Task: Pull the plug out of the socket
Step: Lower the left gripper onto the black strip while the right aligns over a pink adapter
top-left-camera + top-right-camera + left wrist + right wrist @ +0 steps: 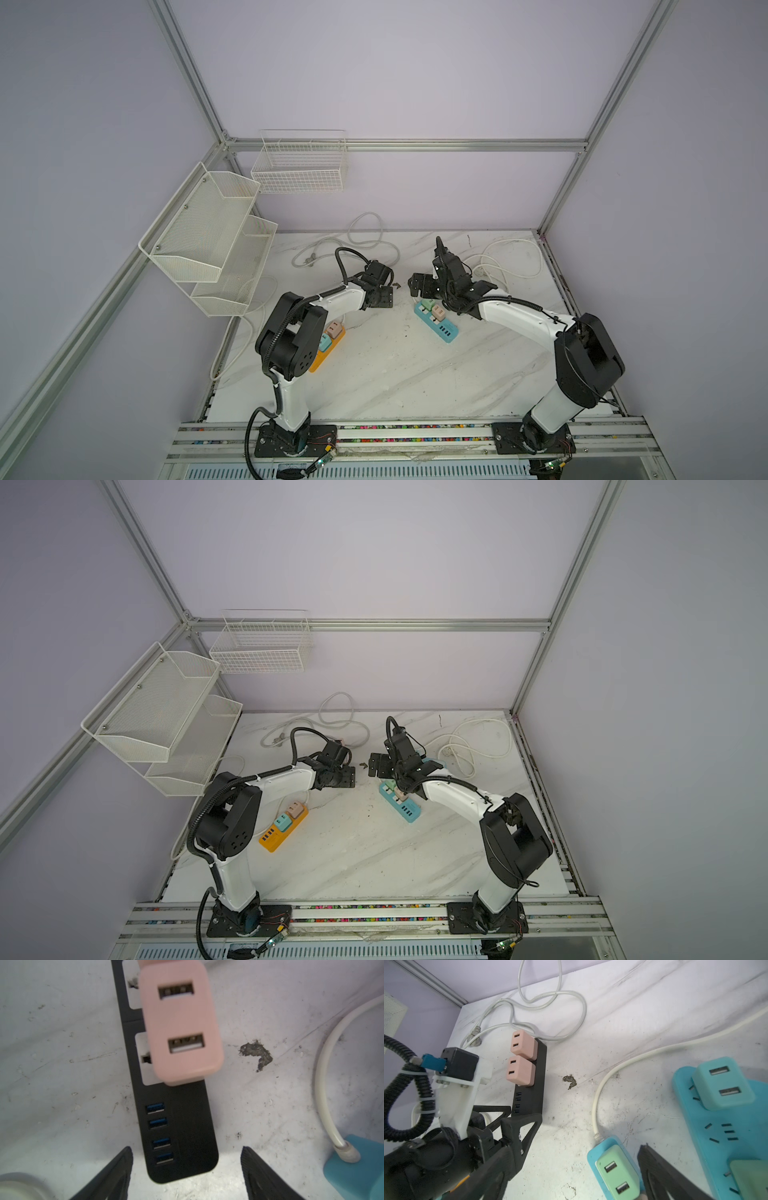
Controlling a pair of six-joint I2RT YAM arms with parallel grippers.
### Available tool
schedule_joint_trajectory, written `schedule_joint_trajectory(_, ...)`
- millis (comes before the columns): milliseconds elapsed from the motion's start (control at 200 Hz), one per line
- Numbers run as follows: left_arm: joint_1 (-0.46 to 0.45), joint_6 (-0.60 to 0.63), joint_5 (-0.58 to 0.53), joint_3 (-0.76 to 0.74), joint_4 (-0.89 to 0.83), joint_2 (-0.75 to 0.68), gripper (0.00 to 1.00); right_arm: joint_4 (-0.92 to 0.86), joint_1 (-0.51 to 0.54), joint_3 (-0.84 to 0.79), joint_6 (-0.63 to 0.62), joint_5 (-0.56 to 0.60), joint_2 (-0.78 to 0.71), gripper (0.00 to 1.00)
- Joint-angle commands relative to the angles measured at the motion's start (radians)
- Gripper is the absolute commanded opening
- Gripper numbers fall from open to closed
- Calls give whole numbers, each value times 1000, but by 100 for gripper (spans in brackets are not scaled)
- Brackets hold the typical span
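Observation:
A black socket strip (187, 1126) lies on the white table with two pink plugs (520, 1071) standing in it; the nearer pink plug (180, 1022) is in the upper middle of the left wrist view. My left gripper (186, 1148) is open, low over the strip's USB end, one finger on each side and a gap to each. In both top views that gripper (384, 297) hides the strip. My right gripper (577, 1159) is open and holds nothing; a green plug (616, 1174) in a blue socket strip (592, 1157) sits beside its finger (654, 1167).
Another blue strip (716, 1136) carries a teal plug (722, 1084). An orange strip (282, 829) with two plugs lies by the left arm. White cables (550, 999) loop across the back of the table. Mesh baskets (208, 237) hang on the left wall.

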Motion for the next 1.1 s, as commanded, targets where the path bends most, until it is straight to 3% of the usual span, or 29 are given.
schedule_joint_trajectory(0, -6, 24, -23, 92, 21, 11, 77, 10, -13, 20, -11, 15, -29, 97)
schedule_joint_trajectory(370, -6, 39, -20, 127, 24, 64, 60, 35, -34, 1, 8, 3, -45, 97)
schedule_joint_trajectory(665, -5, 37, 9, 100, 34, 57, 40, 45, -44, -3, 29, -23, -43, 97)
schedule_joint_trajectory(1095, -76, 45, 63, -25, 56, -39, 33, 33, -74, -46, 40, -13, -90, 97)
